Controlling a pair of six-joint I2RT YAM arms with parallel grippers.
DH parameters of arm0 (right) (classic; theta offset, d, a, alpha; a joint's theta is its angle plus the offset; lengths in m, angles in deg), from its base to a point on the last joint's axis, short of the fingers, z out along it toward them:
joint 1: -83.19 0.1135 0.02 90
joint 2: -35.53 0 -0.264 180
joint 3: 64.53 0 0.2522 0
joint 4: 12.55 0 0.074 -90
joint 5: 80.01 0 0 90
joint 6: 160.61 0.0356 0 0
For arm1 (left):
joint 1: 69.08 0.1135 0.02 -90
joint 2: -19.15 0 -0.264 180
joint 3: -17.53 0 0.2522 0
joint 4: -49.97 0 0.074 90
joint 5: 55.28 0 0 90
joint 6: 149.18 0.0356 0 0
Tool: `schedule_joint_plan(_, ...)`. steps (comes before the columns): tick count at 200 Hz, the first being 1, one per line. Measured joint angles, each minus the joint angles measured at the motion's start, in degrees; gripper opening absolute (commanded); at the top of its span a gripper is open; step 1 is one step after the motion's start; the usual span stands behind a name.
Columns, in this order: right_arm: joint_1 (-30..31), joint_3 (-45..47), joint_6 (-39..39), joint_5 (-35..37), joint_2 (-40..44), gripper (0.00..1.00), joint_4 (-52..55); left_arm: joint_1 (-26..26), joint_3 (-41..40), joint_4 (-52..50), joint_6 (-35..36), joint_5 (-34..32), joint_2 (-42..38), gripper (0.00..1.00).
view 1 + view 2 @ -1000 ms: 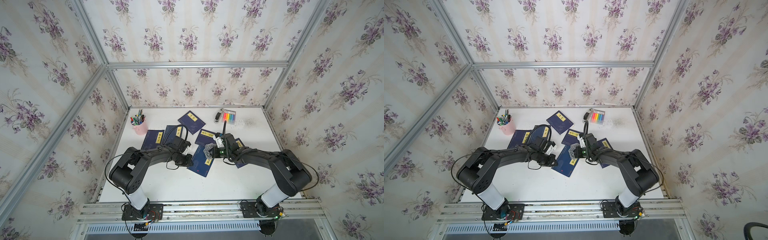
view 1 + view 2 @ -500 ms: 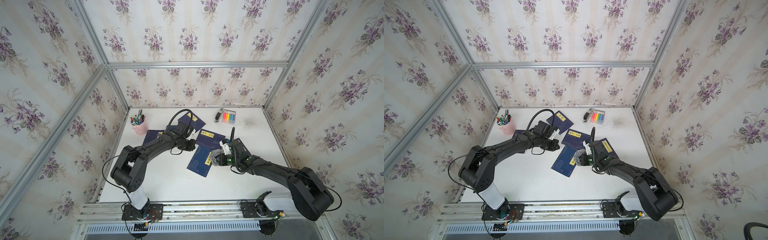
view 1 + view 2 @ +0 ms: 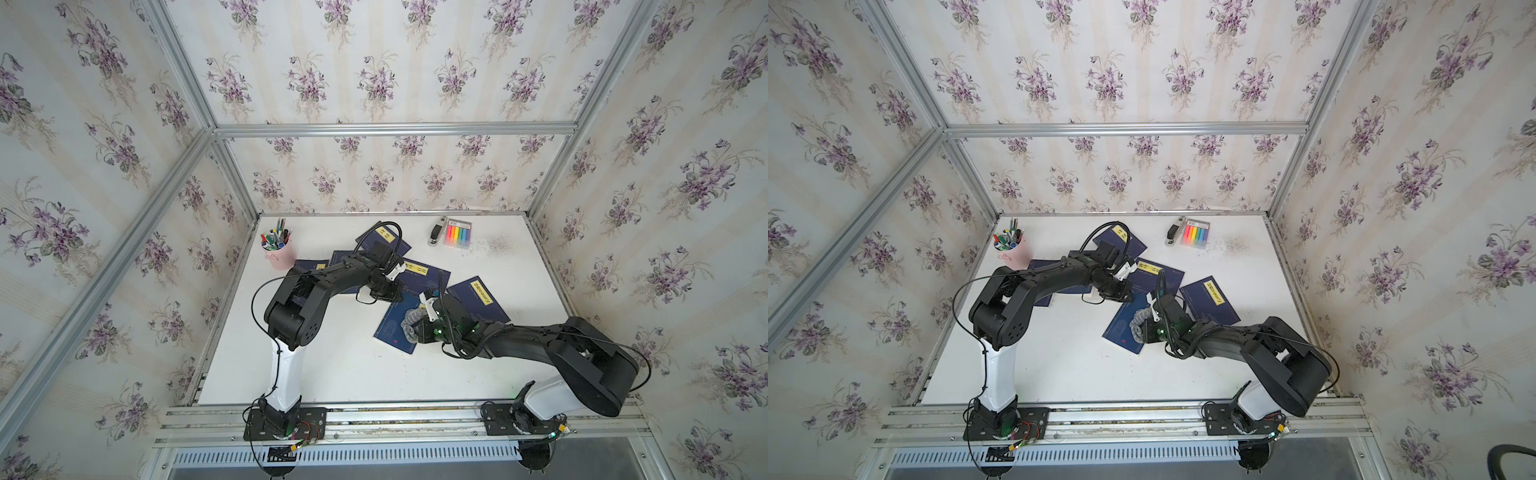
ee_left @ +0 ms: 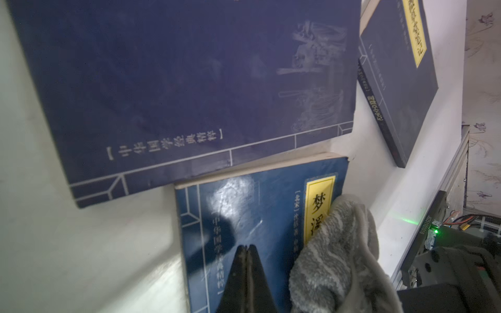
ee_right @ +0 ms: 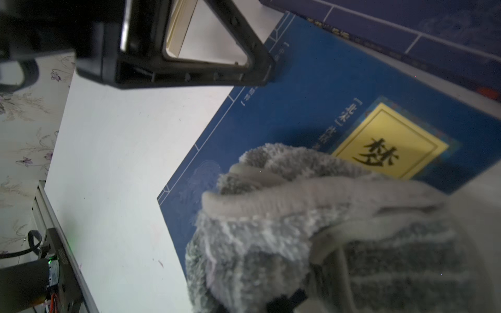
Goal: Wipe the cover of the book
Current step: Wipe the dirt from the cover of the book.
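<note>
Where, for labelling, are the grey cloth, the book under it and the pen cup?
grey cloth (image 5: 271, 244): right wrist view, fluffy middle.
book (image 3: 392, 324): in a top view, bare cover.
pen cup (image 3: 279, 257): in a top view, side wall.

A lab test booth: aluminium frame (image 3: 395, 129), floral wallpaper panels (image 3: 415, 50), robot arms (image 3: 328, 276) at a white table (image 3: 353, 374).

The left arm reaches forward, the left gripper (image 4: 246, 250) closed and empty, tips at a corner of the blue book (image 4: 257, 214). The right gripper (image 3: 423, 328), wrist low over that book, clamps a grey cloth (image 5: 298, 216).
</note>
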Motion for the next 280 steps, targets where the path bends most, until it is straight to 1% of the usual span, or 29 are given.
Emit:
schedule_joint_plan(24, 1.9, -4.6, 0.5, 1.9, -4.4, 0.00, 0.0, 0.4, 2.3, -0.6, -0.2, 2.9, 3.0, 0.00)
schedule_joint_plan(58, 5.4, -11.3, 0.3, 5.3, -11.0, 0.00, 0.1, 1.0, 5.6, -0.2, -1.4, 9.3, 7.6, 0.00)
schedule_joint_plan(76, 6.1, -12.8, 0.4, 7.5, -13.3, 0.00, -1.0, 1.7, 5.8, -0.2, -1.7, 12.2, 8.1, 0.00)
schedule_joint_plan(100, 7.0, -12.4, 0.4, 8.7, -13.9, 0.00, -2.9, 2.3, 5.3, 0.7, -1.9, 13.4, 8.2, 0.00)
schedule_joint_plan(140, 7.0, -9.0, 0.0, 5.9, -11.6, 0.00, -4.0, 3.0, 5.1, 1.0, -3.0, 15.4, 8.9, 0.00)
schedule_joint_plan(151, 5.4, -8.4, -0.2, 3.9, -11.3, 0.00, -4.2, 3.1, 5.2, 1.0, -3.0, 15.5, 9.0, 0.00)
schedule_joint_plan(175, -1.2, -6.4, -0.2, -1.2, -11.2, 0.00, -6.7, 3.1, 5.3, 0.9, -3.0, 15.5, 9.2, 0.00)
schedule_joint_plan(202, -2.7, -7.0, -1.7, -3.0, -11.5, 0.00, -6.1, 3.1, 5.4, 0.8, -3.0, 15.7, 9.4, 0.00)
schedule_joint_plan(216, -2.6, -7.1, -2.5, -3.9, -11.8, 0.00, -5.9, 3.1, 5.6, 0.6, -3.0, 15.8, 9.6, 0.00)
schedule_joint_plan(234, -1.4, -7.5, -3.9, -3.3, -11.8, 0.00, -5.5, 3.2, 5.7, 0.4, -3.0, 16.2, 9.8, 0.00)
schedule_joint_plan(262, 3.8, -9.0, -5.8, -3.7, -12.5, 0.00, -4.1, 3.4, 5.8, 0.3, -3.0, 16.5, 10.0, 0.00)
schedule_joint_plan(280, 6.0, -9.4, -6.2, -5.0, -12.6, 0.00, -3.2, 3.4, 5.8, 0.3, -3.0, 16.5, 10.0, 0.00)
